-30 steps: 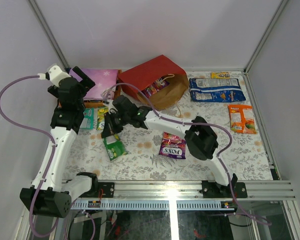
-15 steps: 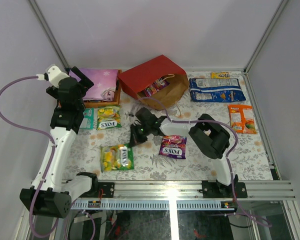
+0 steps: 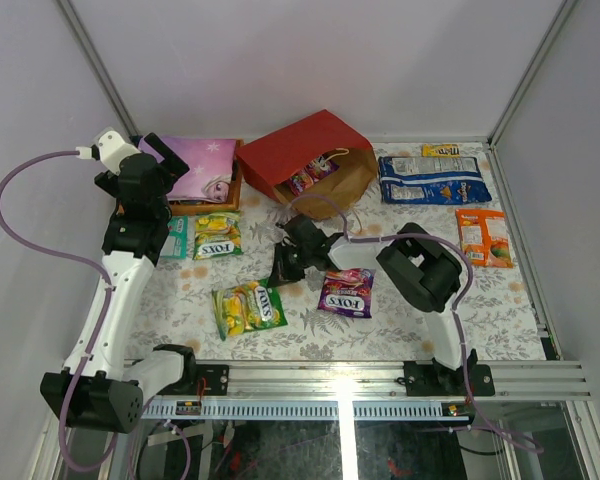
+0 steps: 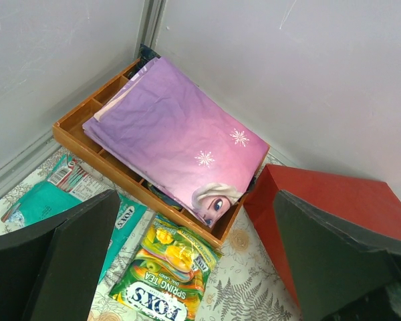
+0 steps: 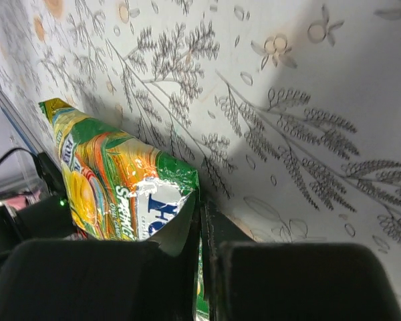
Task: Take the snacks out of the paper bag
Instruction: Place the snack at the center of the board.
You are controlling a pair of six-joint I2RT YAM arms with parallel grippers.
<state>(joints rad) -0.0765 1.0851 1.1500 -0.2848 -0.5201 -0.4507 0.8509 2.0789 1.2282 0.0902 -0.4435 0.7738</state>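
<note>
Floral cloth covers the table (image 3: 500,310), and most of the snacks lie flat on it, well apart, so each is plainly out and none blocks my reach.

Nearest me is a green Fox's bag (image 3: 248,308). My right hand (image 5: 202,221) sits low over the table at its edge. The hand is narrowed almost to nothing, with a corner of that bag caught in the slit between the fingers. A flat packet offers only its edge, which I judge is why the grip sits there. A purple Fox's bag (image 3: 345,292) lies near the hand on its right, not touching it.

Farther out on the left, a second green bag (image 4: 167,274) and a teal packet (image 4: 33,207) lie side by side, just in front of the tray (image 4: 73,137). My left hand (image 4: 195,194) is spread wide and holds nothing. It hangs above the tray and the purple item (image 4: 174,134) in it, parked, I judge, clear of the right arm's path. On the right, an orange packet (image 3: 484,236) rests near the wall.

At the far side the paper bag (image 3: 300,150) lies on its side with its mouth turned towards me, which lets a hand go in level. A purple packet (image 3: 305,178) shows in that mouth, so I judge the task nearly but not wholly done. To the bag's right lie the blue-white bag (image 3: 432,180) and, behind it, the yellow bar (image 3: 439,150).
</note>
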